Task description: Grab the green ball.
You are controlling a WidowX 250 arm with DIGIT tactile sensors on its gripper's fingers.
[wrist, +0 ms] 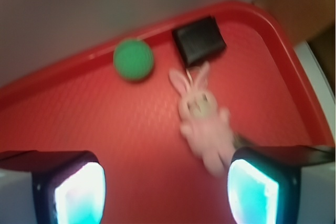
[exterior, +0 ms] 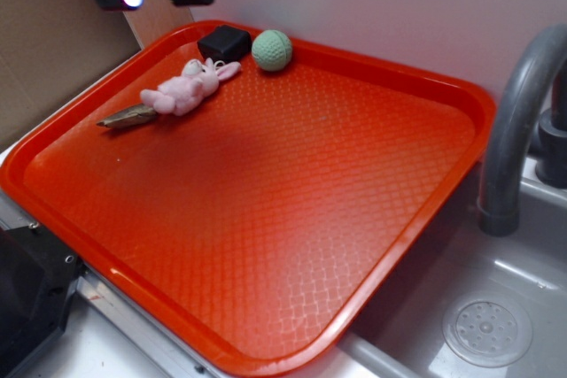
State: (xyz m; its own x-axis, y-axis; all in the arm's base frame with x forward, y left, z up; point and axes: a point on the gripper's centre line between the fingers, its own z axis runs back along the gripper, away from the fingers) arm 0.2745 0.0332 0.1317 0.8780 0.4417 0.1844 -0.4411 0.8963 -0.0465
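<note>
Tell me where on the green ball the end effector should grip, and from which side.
Grip the green ball across its widest middle, probably coming straight down from above. It is round, so any width works, but it sits near the tray's back rim with the black block close beside it. Placing the fingers along the rim's direction, one in the gap toward the block, likely avoids both. The open end effector is still high.

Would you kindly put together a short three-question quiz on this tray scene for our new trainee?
1. True or false: the gripper already holds the green ball.
2. Which object lies between the ball and the tray corner: A) black block, B) pink bunny, C) faucet?
3. What lies under the bunny's lower end?

Key: 1. False, it is open and clear of the ball. 2. A. 3. A brownish object, unclear what.
</note>
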